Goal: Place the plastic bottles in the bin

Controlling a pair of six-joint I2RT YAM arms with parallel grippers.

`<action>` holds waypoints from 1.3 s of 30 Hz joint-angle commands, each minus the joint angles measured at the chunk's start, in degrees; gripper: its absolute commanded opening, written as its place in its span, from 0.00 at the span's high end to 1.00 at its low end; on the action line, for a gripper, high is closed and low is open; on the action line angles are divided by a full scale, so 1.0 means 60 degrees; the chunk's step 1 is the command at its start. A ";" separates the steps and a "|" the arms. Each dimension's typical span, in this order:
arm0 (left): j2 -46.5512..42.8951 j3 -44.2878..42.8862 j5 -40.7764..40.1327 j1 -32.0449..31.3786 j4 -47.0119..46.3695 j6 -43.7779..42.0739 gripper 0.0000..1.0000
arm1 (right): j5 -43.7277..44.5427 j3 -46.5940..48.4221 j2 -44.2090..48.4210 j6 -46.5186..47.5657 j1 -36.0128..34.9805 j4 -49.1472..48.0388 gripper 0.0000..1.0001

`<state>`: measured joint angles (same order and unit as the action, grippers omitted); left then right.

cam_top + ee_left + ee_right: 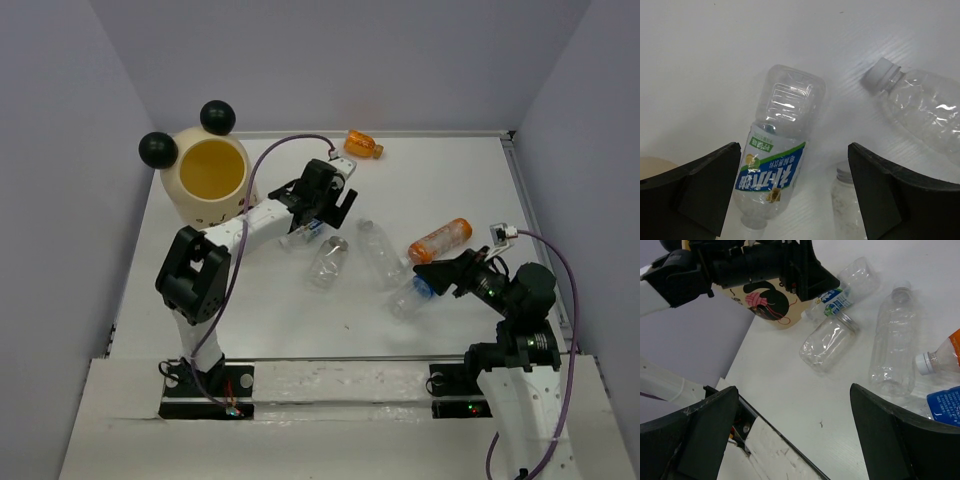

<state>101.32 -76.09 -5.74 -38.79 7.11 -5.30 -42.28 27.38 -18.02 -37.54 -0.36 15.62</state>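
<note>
Okay, so all six of your plastic bottles lie on their sides on the white table, outside the bin. The clear one with the blue-green label is closest to the bin, just off its right side. Your left jaws hang right over it, spread wide, with nothing gripped. In the left wrist view it sits between the two black fingers, neck end toward the camera and square base pointing away.

Just right of it there's a short clear jar-shaped bottle with a silvery cap, then a longer clear crinkly bottle with a white cap, lying near each other. One orange bottle is over to the right of those, white cap pointing down-left in the top view. The second orange bottle is way off by itself at the far edge of the table.

The last one, clear with a solid blue label, lies well below your right jaws. Those are also wide open and empty. In the right wrist view that blue label peeks out just above the right-hand finger, not between the fingers.

The bin stands upright at the far left of the table, mouth up, yellow inside, two black ball ears on the rim. From the right wrist you can see the pink-black cartoon print on its side.
</note>
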 commanded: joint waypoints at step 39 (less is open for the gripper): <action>-0.1380 -0.3301 0.1557 0.0751 -0.0730 0.0720 0.67 | -0.0790 -0.0167 -0.0776 -0.0759 -0.0116 -0.1853 0.04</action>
<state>110.91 -93.86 2.33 -34.17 11.07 -5.32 -45.89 26.92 -22.57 -38.98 -0.51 12.69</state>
